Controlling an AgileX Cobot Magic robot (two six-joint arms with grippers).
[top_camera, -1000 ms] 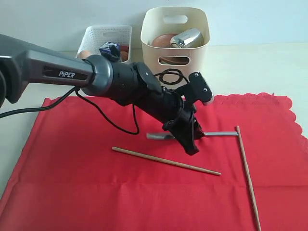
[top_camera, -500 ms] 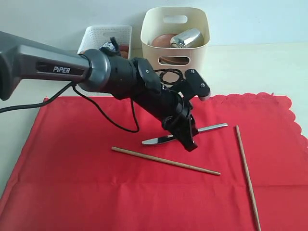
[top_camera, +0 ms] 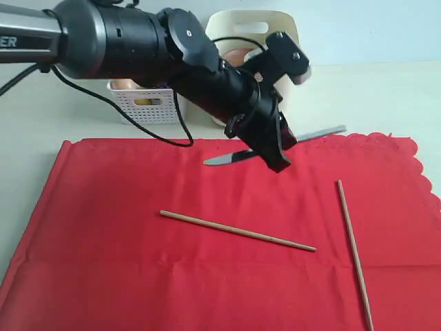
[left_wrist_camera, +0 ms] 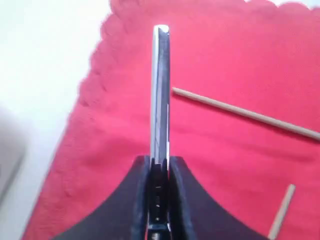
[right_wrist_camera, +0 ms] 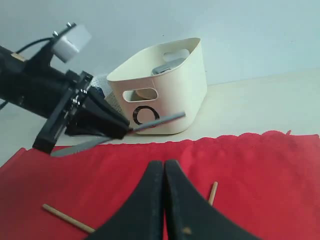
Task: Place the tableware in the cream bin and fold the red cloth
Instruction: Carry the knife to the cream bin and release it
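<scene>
Your left gripper (top_camera: 278, 157) has its fingers (left_wrist_camera: 142, 200) pinched on the knife (top_camera: 317, 132) near its middle, holding it aloft over the cloth's (top_camera: 138, 262) far edge before the bin (right_wrist_camera: 175, 95), nearly level, lengthwise along that edge, handle toward the scalloped side.

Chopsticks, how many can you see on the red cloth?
2. The middle chopstick lies slanted across the red cloth; the right chopstick lies nearer its scalloped edge. No others show, though some may be hidden.

Setting: robot-lab test bench. Evidence: pale cream tabletop (top_camera: 386, 89) against plain blue-grey wall (top_camera: 372, 27) at far side; cabled grey-and-black robot arm (top_camera: 103, 34) above flat bright red fabric cloth (top_camera: 103, 276).
</scene>
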